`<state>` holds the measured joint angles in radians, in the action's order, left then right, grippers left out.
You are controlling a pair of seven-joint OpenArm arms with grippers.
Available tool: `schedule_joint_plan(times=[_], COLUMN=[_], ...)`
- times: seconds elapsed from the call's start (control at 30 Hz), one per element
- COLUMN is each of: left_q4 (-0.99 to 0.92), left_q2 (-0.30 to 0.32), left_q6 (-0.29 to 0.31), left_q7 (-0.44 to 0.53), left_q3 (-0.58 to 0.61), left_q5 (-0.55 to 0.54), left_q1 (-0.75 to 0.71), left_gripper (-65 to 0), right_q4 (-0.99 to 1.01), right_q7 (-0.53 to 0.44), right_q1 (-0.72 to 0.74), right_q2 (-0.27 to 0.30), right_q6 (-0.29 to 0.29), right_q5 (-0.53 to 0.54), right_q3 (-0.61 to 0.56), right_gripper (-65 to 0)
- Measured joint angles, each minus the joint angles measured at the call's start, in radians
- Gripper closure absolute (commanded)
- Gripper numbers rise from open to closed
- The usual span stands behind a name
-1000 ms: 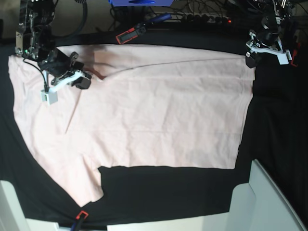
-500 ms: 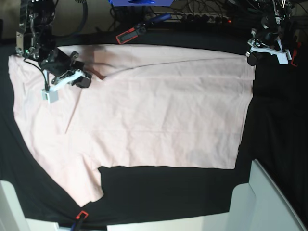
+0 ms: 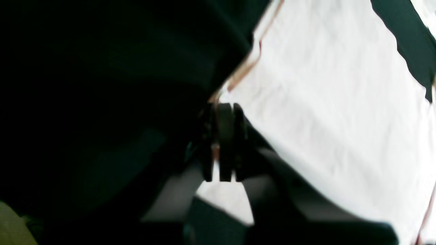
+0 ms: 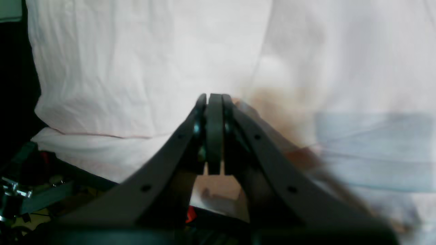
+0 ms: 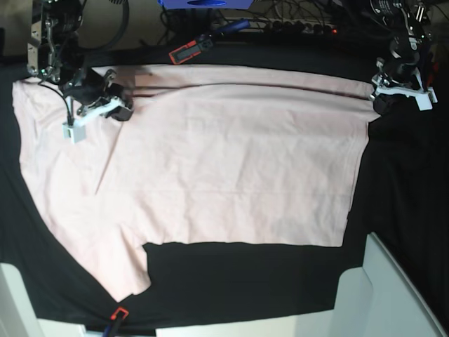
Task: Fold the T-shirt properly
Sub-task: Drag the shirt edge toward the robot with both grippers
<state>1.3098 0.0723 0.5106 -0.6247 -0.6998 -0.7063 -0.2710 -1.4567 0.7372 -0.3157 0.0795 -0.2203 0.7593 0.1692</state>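
The pale pink T-shirt (image 5: 224, 168) lies spread, plain side up, on the black table cover. My left gripper (image 5: 383, 102) is at the far right corner of its hem, shut on that corner. The left wrist view has the fingertips closed where the T-shirt (image 3: 323, 102) edge meets my left gripper (image 3: 221, 106). My right gripper (image 5: 121, 112) is shut on the T-shirt at the far left, near the sleeve. In the right wrist view the T-shirt (image 4: 136, 68) fills the frame behind my right gripper (image 4: 214, 97). A taut fold line runs between both grippers along the far edge.
The black table cover (image 5: 407, 196) surrounds the shirt. White bins stand at the near right (image 5: 393, 295) and near left (image 5: 14, 302). A red-and-black tool (image 5: 188, 50) and cables lie beyond the far edge. A small red-tipped object (image 5: 118, 314) sits at the near edge.
My left gripper has shut on the hem corner and moved right. The right gripper has shifted toward the far edge. The shirt's far edge is now stretched straight between them.
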Motion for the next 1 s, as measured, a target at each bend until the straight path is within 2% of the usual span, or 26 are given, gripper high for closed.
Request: schedule_joint_plan(times=[0.1, 0.2, 0.3, 0.5, 0.67, 0.73, 0.87, 1.0], left_q4=[0.0, 0.002, 0.005, 0.006, 0.005, 0.005, 0.006, 0.006], left_q2=[0.001, 0.008, 0.005, 0.002, 0.002, 0.003, 0.005, 0.006], left_q6=[-0.015, -0.048, -0.084, -0.085, -0.086, -0.085, -0.085, -0.085], left_q7=[-0.002, 0.008, 0.001, 0.007, 0.005, 0.005, 0.006, 0.004], left_q3=[0.01, 0.076, 0.118, 0.129, 0.124, 0.124, 0.122, 0.122], left_q5=[-0.003, -0.002, -0.003, -0.002, -0.002, -0.002, -0.002, -0.002], left_q1=[0.035, 0.043, 0.068, 0.099, 0.111, 0.123, 0.12, 0.119], left_gripper=[0.0, 0.0, 0.0, 0.0, 0.0, 0.0, 0.0, 0.0], right_q4=[0.0, 0.0, -0.001, -0.017, -0.169, -0.202, -0.183, -0.132], right_q7=[0.0, 0.0, 0.001, 0.01, 0.013, 0.008, 0.063, 0.06], right_q1=[0.0, 0.0, -0.001, -0.018, -0.075, -0.093, -0.122, -0.131], right_q2=[0.0, 0.0, 0.0, 0.0, 0.029, 0.013, -0.042, -0.05], right_q6=[0.0, -0.006, -0.061, -0.066, -0.061, -0.067, -0.063, -0.064], right_q5=[0.0, 0.0, 0.0, -0.002, 0.0, 0.021, 0.002, 0.005], right_q3=[-0.002, -0.003, -0.004, -0.005, -0.05, -0.05, -0.051, -0.051], right_gripper=[0.0, 0.0, 0.0, 0.0, 0.0, 0.0, 0.0, 0.0])
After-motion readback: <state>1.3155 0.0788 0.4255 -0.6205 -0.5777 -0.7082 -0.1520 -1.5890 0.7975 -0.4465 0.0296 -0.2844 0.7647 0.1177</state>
